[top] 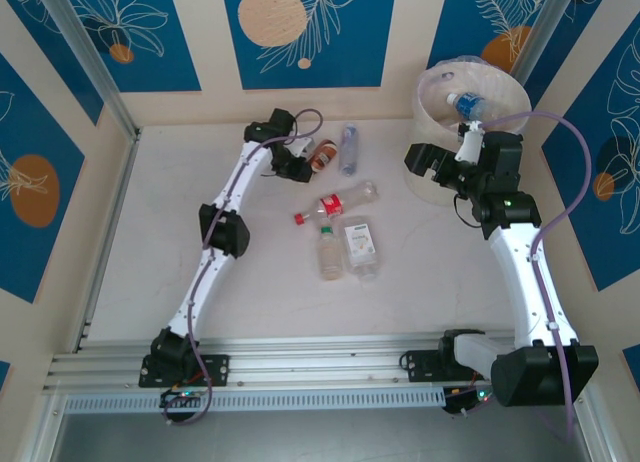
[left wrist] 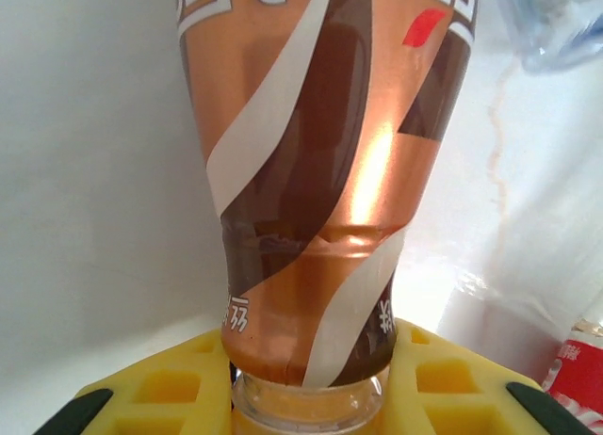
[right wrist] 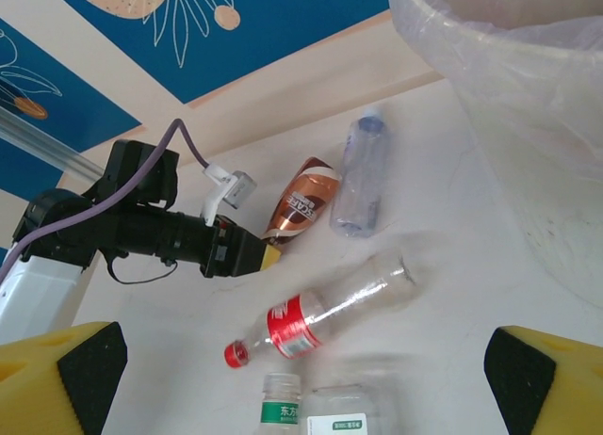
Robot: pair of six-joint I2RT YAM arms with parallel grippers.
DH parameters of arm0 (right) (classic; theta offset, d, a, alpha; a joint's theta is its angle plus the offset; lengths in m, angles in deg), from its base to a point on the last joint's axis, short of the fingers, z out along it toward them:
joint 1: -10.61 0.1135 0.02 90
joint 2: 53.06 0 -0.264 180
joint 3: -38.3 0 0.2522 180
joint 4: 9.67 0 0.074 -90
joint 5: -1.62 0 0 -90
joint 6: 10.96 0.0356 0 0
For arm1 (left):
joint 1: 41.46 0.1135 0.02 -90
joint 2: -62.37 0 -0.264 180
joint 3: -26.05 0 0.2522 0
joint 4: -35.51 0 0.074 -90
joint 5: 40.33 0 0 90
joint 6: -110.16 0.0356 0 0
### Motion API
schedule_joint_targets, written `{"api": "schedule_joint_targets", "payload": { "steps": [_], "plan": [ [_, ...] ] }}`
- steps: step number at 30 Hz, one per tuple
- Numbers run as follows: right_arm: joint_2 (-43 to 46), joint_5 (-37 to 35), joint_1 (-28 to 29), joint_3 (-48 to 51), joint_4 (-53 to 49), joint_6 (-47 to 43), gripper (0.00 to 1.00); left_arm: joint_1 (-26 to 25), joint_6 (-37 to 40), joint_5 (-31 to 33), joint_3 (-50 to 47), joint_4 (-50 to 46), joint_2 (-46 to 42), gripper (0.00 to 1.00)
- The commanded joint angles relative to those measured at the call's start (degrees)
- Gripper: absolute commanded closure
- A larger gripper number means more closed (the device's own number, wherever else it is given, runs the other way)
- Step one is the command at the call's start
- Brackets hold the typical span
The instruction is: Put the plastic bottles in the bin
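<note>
Nearest the arm bases, two upright-labelled bottles lie side by side on the table (top: 160,212): one with a green-and-white label (top: 329,250) and a squarer clear one (top: 360,247). Just beyond them a red-label bottle (top: 335,204) lies on its side. Farther back, the left claw (left wrist: 306,402) is clamped narrow on the neck of the brown bottle (left wrist: 311,190), which looks to lie on the table with its body pointing away from the claw. A clear bottle with a blue cap (top: 348,149) lies just to its right. At the far right stands the bin (right wrist: 509,153), with a blue-label bottle (top: 468,105) already inside. The right claw (right wrist: 306,374) hangs beside the bin, spread wide and holding nothing. The hold on the brown bottle is at the neck alone, so the heavy end could swing or slip out on the lift. A sideways start could knock the blue-capped neighbour and set it rolling. The way to the bin runs past the right arm, so the two arms might clash unless it moves clear. A low approach could catch the bin's thin liner or its rim.
</note>
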State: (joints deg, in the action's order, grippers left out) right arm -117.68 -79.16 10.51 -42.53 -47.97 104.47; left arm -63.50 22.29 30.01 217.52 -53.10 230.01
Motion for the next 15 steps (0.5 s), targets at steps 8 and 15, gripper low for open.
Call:
{"api": "schedule_joint_targets", "payload": {
  "steps": [8, 15],
  "plan": [
    [-4.6, 7.5, 1.3, 2.3, 4.3, 6.9, 0.01, -3.3, -1.2, -15.4, 3.3, -1.6, -9.9, 1.0],
    [-9.0, 8.3, 4.5, 2.6, 9.7, 17.6, 0.01, -6.7, -0.8, -28.4, 3.3, -3.4, -14.6, 1.0]
  ]
}}
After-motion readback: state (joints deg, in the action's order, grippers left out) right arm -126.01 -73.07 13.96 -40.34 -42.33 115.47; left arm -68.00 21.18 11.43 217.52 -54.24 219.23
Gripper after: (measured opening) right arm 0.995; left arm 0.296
